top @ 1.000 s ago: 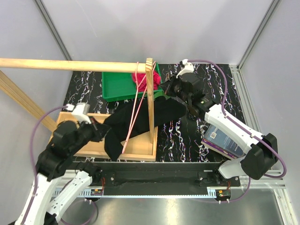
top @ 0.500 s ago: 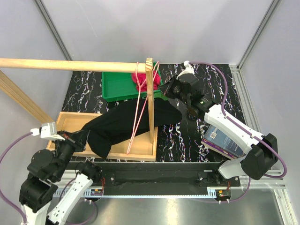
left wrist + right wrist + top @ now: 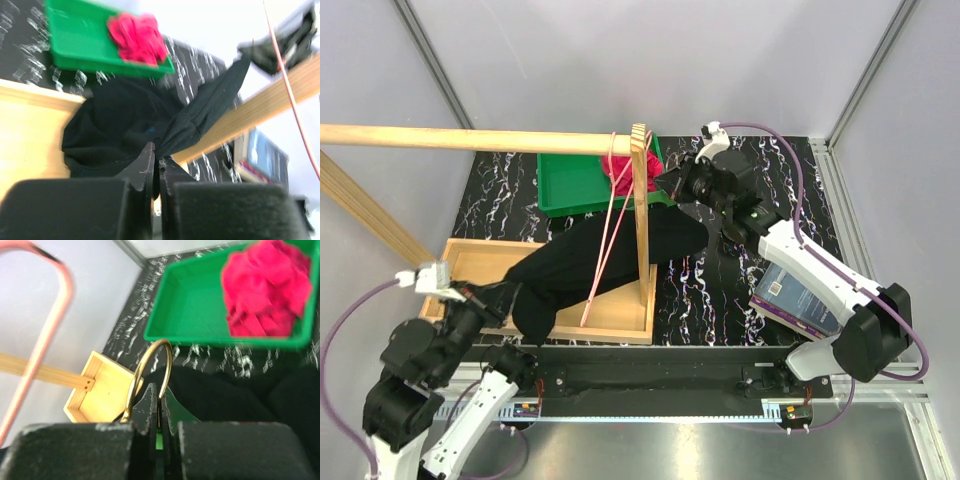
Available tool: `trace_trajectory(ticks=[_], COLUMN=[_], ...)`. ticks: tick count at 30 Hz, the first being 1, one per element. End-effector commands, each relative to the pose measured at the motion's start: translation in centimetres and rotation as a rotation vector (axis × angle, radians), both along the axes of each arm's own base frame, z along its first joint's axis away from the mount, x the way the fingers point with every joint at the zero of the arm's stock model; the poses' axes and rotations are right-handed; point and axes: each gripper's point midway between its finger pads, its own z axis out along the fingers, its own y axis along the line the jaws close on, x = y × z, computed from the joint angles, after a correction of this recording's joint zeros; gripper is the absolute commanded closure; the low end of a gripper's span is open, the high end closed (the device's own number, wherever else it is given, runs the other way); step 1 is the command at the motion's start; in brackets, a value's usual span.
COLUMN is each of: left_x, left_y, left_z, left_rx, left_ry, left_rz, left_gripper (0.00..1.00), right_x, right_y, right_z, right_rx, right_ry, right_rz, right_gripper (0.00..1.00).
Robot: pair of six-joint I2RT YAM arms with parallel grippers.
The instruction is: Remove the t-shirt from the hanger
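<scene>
Fabric of the black t-shirt is pinched between the left fingers, which are pressed fully together with only cloth between them. From that grip the t-shirt runs across the wooden tray on the tabletop and up to the green hanger. The right fingers are clamped tight on the hanger at the base of its gold hook, beside the green bin holding a red cloth.

Looks down from above, behind the arms; sits high above left gripper and right gripper, facing down; shares green tray ahead of both
</scene>
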Motion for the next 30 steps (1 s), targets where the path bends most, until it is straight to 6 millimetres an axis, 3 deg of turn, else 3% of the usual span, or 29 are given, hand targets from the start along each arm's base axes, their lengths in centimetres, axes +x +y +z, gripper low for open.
trace_trajectory(ticks=[1, 2, 3, 5, 8, 11, 18, 23, 30], left_x=[1.2, 0.9, 1.1, 0.7, 0.6, 1.3, 4.9, 6.7, 7.1], left_y=[-5.4, -6.5, -7.2, -8.1, -9.0, -10.2, -13.9, -14.6, -14.7], left_z=[0.7, 0.8, 1.1, 2.2, 4.3, 5.0, 3.4, 2.1, 1.9], left_rx=[0.035, 0.033, 0.035, 0.030, 0.016, -0.004, -0.048, -0.044, -0.046], left_ry=[0.026, 0.030, 0.026, -0.001, -0.034, -0.010, 0.155, 0.209, 0.200], left_rz=[-0.258, -0.331, -0.359, -0.422, -0.477, -0.518, -0.608, -0.589, -0.585], left_gripper=[0.73, 0.44, 0.34, 0.19, 0.13, 0.12, 0.21, 0.32, 0.51], right_x=[-0.6, -0.9, -1.5, -1.8, -2.6, -3.4, -4.4, -4.8, -4.9], right_y=[1.8, 2.2, 2.7, 3.4, 4.2, 4.8, 5.5, 5.5, 5.4], right_z=[3.9, 4.3, 4.4, 4.1, 3.6, 3.4, 3.2, 3.4, 3.8], right_rx=[0.025, 0.031, 0.023, 0.008, -0.024, -0.029, -0.020, -0.020, -0.019], right_ry=[-0.244, -0.267, -0.289, -0.297, -0.313, -0.325, -0.326, -0.331, -0.335], right_rz=[0.217, 0.251, 0.304, 0.359, 0.455, 0.529, 0.589, 0.587, 0.577], right_gripper=[1.00, 1.00, 1.00, 1.00, 1.00, 1.00, 1.00, 1.00, 1.00])
